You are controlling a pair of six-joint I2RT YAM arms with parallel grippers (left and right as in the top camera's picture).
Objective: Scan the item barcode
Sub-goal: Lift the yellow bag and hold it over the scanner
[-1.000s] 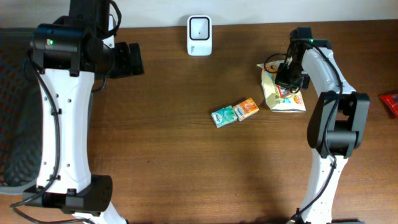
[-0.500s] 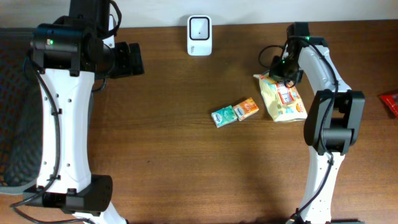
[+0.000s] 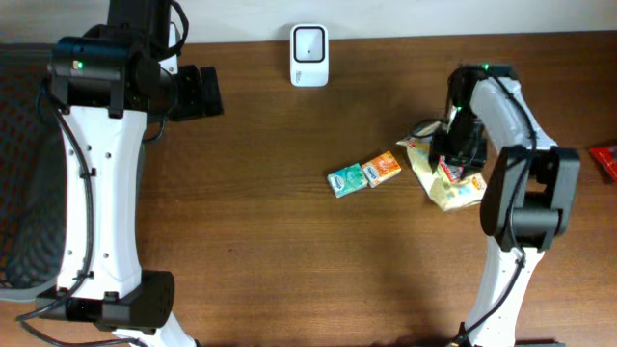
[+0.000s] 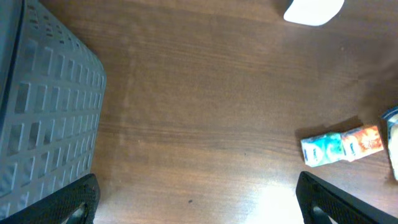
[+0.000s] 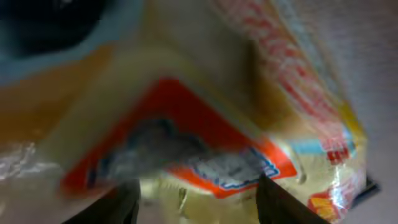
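Right of centre on the table [image 3: 270,251], directly beneath the right hand [image 3: 453,145]: one yellow snack bag [image 3: 458,191], lying flat on the wood, long axis running from far-left to near-right. Close up in the right wrist view, blurred, filling the frame with a red-edged label. Fingers [image 5: 115,205] of that hand spread apart at the bottom of that view, nothing seen pinched between them; contact of pads with the film not to be told from this blur. No barcode legible on any face shown.

Far and to the left of the bag, at the far edge of the table: one white scanner [image 3: 309,42]. Bag-to-scanner line therefore far-left, roughly along the bag's own long axis. Right arm by far the nearer, already over the bag. Left hand [image 3: 201,92] well apart at the far left, spread wide and empty, hanging over bare wood beside one grey crate [image 4: 43,124].

Likely next, as a judgement only: closing across the bag's short axis, lifting, then carrying it far-left to present a printed face to the scanner.

Counted otherwise: two small packets, a teal packet [image 3: 345,180] and an orange packet [image 3: 382,169], touching side by side just left of the bag; one red item [image 3: 605,159] cut off at the right edge
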